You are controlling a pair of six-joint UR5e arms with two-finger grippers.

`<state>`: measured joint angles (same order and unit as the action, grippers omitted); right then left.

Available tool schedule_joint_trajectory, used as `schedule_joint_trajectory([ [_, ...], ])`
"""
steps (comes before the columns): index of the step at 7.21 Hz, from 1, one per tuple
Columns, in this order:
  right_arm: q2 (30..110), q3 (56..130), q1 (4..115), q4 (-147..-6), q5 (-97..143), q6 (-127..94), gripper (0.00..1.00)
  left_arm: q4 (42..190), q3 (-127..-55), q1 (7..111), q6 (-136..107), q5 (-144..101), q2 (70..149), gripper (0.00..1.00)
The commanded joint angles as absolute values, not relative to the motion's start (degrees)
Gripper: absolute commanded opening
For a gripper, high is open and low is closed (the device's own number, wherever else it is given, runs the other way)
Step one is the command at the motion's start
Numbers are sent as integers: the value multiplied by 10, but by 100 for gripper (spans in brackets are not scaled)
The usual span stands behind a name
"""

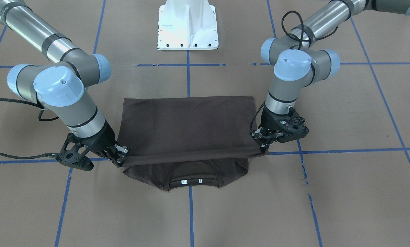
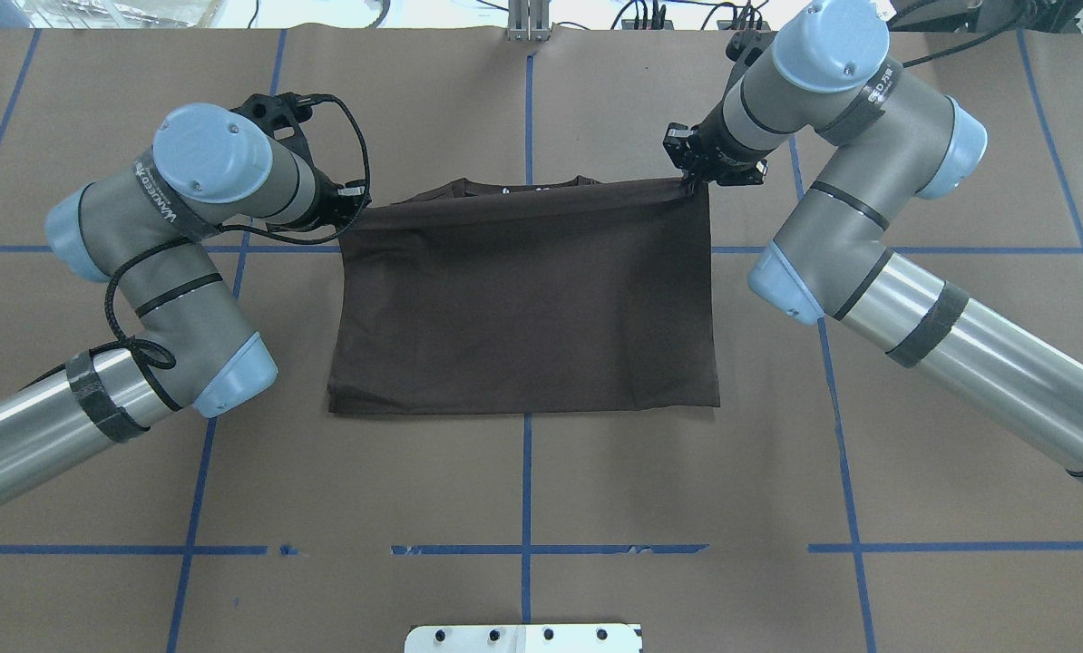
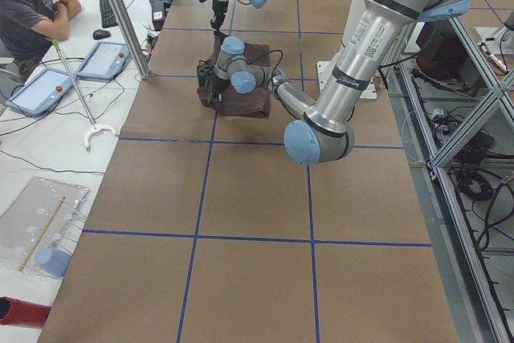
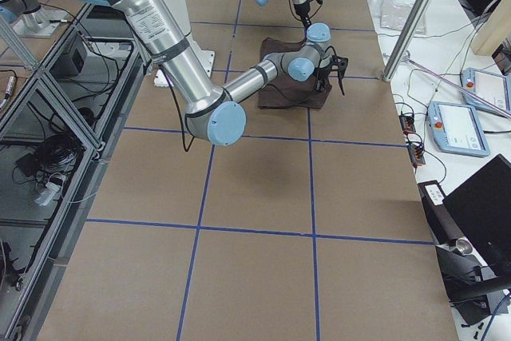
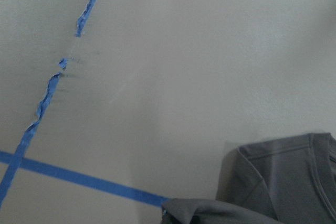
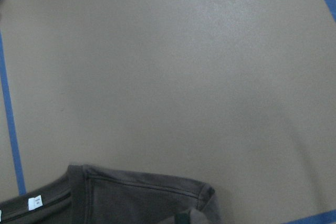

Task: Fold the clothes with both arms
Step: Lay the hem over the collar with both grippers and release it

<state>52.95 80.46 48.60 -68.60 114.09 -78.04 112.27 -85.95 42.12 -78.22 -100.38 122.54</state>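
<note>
Shirt: the dark T-shirt [image 2: 523, 290] lies on the table [image 2: 523, 490], folded over itself, with the collar [image 1: 191, 175] showing beyond the held edge.
Left gripper [image 1: 264, 146]: clamped on one corner of that edge.
Right gripper [image 1: 121, 157]: clamped on the other corner.
Doing it well: probably move both together and level, keep the edge taut, then lay it square across the collar.

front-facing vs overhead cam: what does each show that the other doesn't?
Front-facing only: the collar in its whole curve, lying below the raised edge. Overhead only: cables beyond the far edge of the table. Both: the T-shirt, left hand and right hand each pinching a corner of that edge, blue tape lines.
</note>
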Motion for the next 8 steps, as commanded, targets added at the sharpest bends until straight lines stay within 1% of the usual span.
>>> schedule_joint_trajectory([
  [1, 505, 764, 490, -682, 1140, -780, 0, 1136, -835, 431, -780, -1004, 1241, 0],
  [5, 495, 765, 489, -681, 1143, -773, 0, 1136, -829, 432, -781, -1005, 1266, 0],
  [6, 495, 765, 489, -681, 1142, -766, 20, 1136, -829, 432, -782, -1005, 1266, 54],
  [7, 497, 765, 489, -680, 1142, -766, 99, 1136, -827, 432, -780, -1005, 1267, 100],
  [8, 499, 769, 490, -675, 1149, -755, 100, 1133, -828, 432, -780, -1006, 1270, 100],
])
